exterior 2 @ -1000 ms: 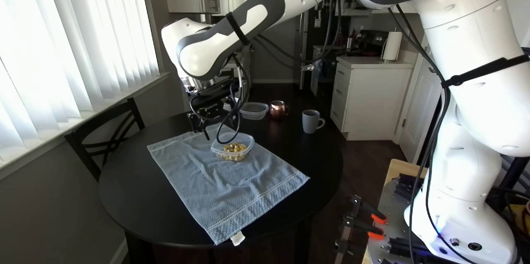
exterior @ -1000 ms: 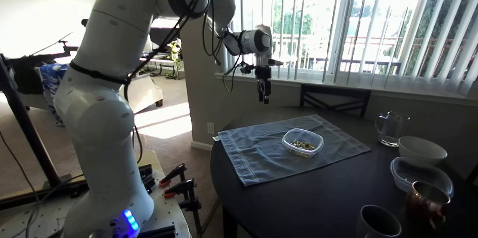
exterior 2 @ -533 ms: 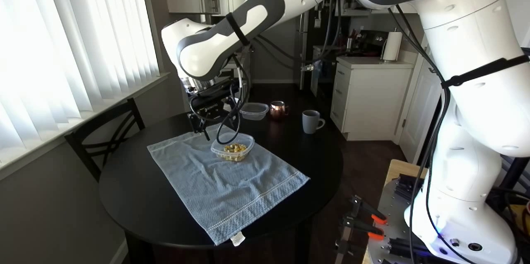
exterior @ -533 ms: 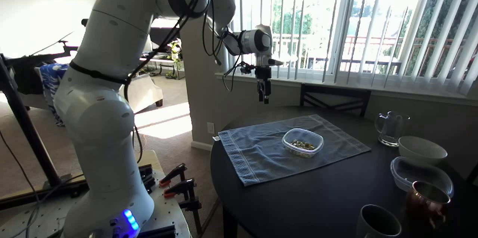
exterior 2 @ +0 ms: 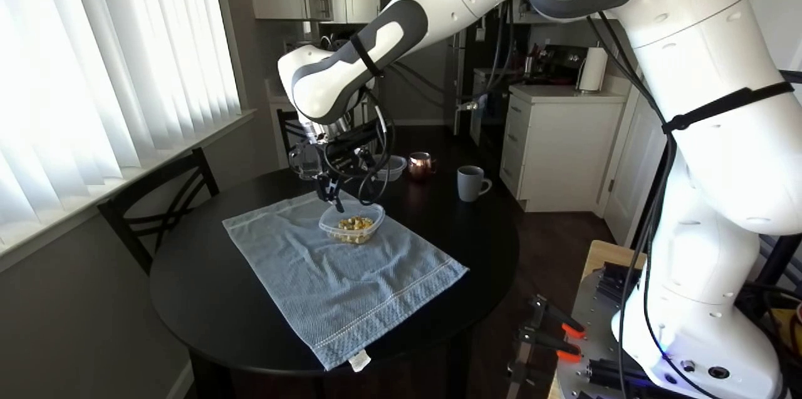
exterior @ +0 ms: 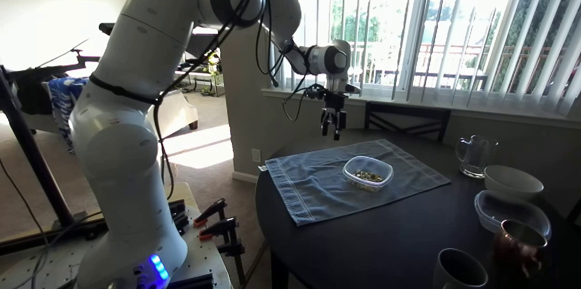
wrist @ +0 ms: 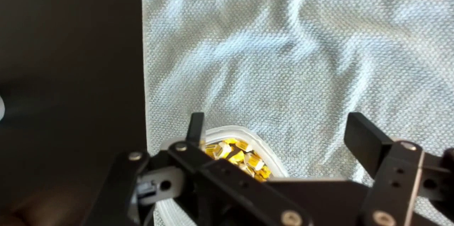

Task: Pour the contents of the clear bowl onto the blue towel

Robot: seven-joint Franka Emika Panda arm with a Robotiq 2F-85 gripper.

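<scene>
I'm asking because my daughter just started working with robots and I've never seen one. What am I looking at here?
The jointed white machine is a robot arm. At its end is a gripper, whose two black fingers work a bit like thumb and finger.

Two views are taken from places away from the arm. The wrist view is taken from just above the gripper, looking down past its fingers.

On the dark round table lies a blue towel, and on that stands a clear bowl with yellowish bits inside. Off the towel are a glass mug, a white bowl, another clear container, a copper mug and a grey mug.

The gripper is open and holds nothing.
</scene>
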